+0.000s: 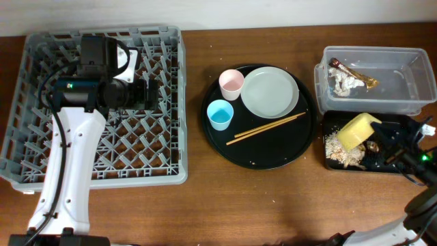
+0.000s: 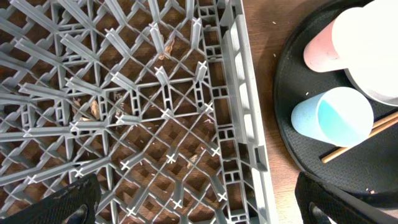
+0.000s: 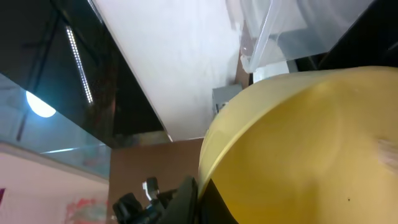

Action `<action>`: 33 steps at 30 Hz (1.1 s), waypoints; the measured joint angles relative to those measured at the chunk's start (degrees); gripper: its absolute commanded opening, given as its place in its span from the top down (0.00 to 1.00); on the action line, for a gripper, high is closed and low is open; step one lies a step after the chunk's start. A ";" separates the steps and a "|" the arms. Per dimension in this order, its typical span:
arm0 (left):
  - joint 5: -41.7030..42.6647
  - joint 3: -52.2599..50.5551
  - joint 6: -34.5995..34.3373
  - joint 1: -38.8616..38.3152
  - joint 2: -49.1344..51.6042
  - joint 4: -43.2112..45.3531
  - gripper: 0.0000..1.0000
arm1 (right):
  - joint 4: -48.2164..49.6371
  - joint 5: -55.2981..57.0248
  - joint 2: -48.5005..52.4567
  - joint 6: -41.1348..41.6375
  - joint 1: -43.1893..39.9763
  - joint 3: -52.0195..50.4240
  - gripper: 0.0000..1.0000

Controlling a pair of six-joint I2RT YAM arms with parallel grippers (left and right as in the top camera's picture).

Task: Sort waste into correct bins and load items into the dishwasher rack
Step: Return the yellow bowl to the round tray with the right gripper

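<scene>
The grey dishwasher rack [image 1: 41,137] stands at the left. My left gripper [image 1: 154,93] hovers open and empty over its right side; the left wrist view shows the rack grid [image 2: 155,106] between the spread fingers [image 2: 199,208]. My right gripper [image 1: 377,137] is shut on the small yellow bowl [image 1: 358,130] and holds it tilted over the flat black tray [image 1: 396,167], where tan food scraps [image 1: 339,151] lie. The bowl fills the lower right of the right wrist view [image 3: 311,143]. The clear tub [image 1: 403,96] holds white tissue [image 1: 345,84] and a foil wrapper [image 1: 355,72].
A round black tray [image 1: 263,154] in the middle carries a pink cup [image 1: 231,83], a grey plate [image 1: 270,92], a light blue cup [image 1: 220,114] and wooden chopsticks [image 1: 266,128]. The blue cup [image 2: 333,116] and pink cup [image 2: 320,50] also show in the left wrist view.
</scene>
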 measured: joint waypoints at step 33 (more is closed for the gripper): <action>0.00 0.00 0.00 0.00 0.04 0.00 0.01 | 7.39 89.02 -0.92 25.00 79.91 11.74 0.58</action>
